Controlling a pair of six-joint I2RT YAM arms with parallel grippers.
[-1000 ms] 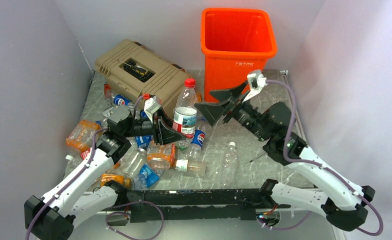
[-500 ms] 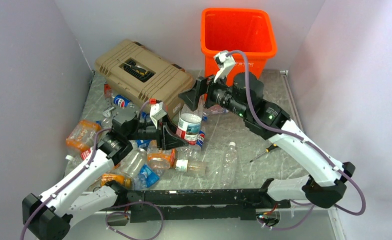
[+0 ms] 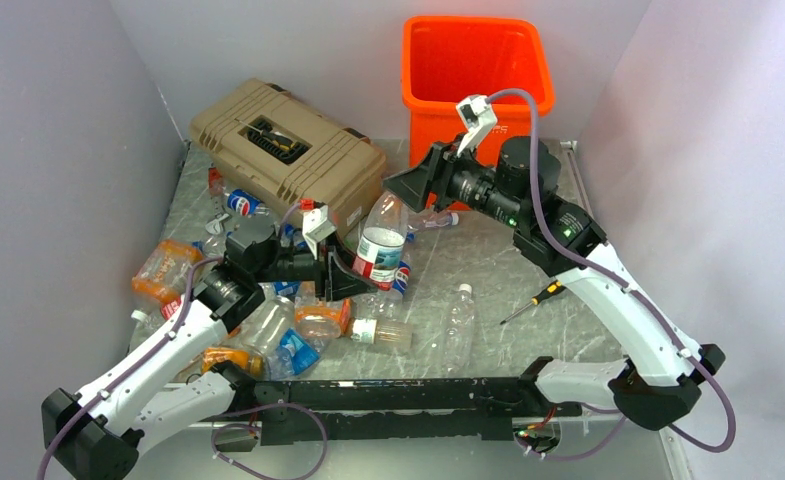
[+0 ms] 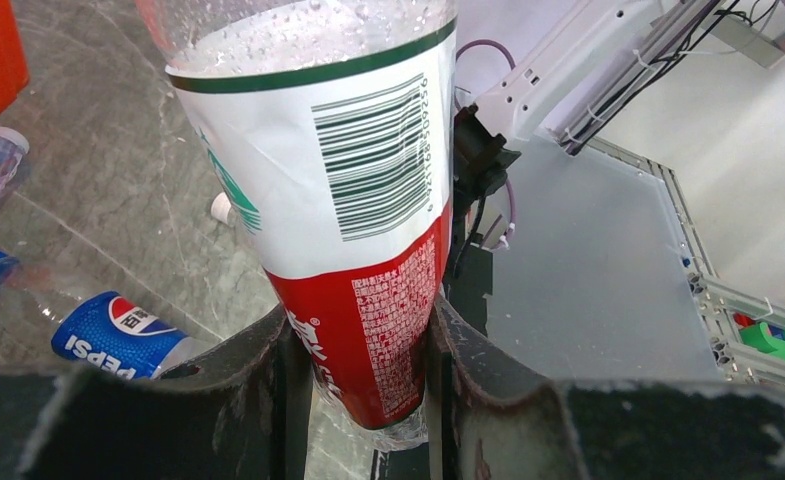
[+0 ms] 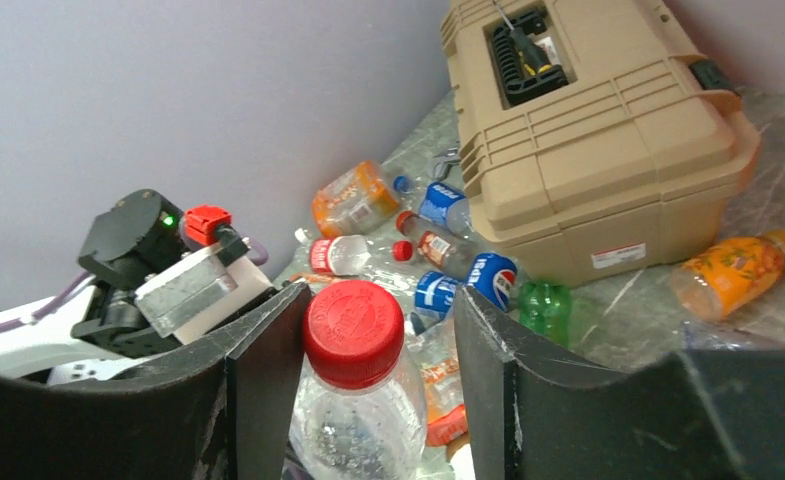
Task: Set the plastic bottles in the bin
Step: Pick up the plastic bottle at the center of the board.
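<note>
The left tool [image 4: 363,345] is clamped on the lower, red-labelled part of a clear plastic bottle [image 3: 380,243], holding it tilted above the middle of the table [image 3: 488,265], in front of the tan toolbox [image 3: 288,150] and well short of the orange bin [image 3: 426,130] at the far edge. The right tool [image 5: 380,310] stands open astride its red cap [image 5: 353,328], a gap showing on one side. Seemingly near empty, it should be light, thin-walled and easily dented, with a slick label; the stiff ribbed cap and neck look the surest hold
</note>
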